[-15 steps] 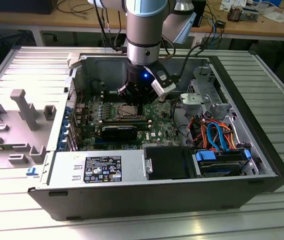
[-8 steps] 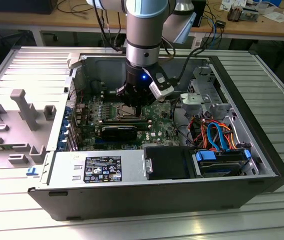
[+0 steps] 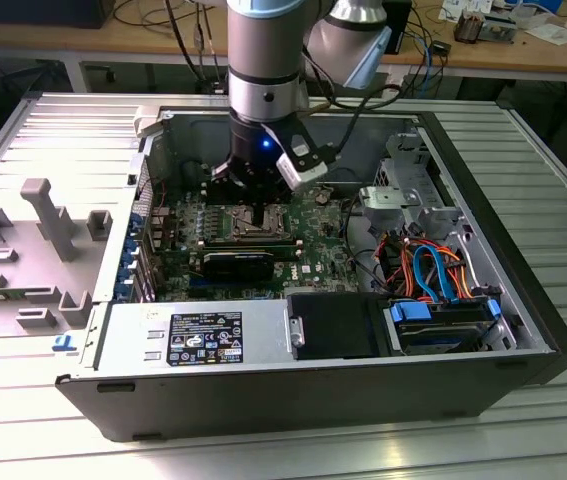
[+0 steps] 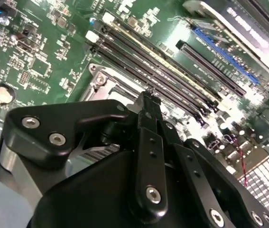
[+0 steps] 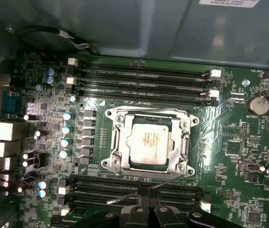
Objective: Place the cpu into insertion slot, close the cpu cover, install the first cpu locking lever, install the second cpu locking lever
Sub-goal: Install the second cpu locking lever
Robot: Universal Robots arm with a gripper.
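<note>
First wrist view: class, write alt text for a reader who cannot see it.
The cpu lies in the insertion slot with the cpu cover closed around it, on a green motherboard. The gripper is beside the socket, at a thin metal lever lying across black memory slots.

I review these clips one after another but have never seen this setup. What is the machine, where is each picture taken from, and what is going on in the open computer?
A grey robot arm reaches down into an open black desktop computer case lying on a ribbed metal table. The exterior view looks on from off the arm; both wrist views ride near its black gripper. On the green circuit board, the small square silvery-grey cpu already sits in the silver-rimmed insertion slot, with the thin silver cpu cover closed around it. The gripper's tips pinch a thin metal locking lever beside the socket.
</note>
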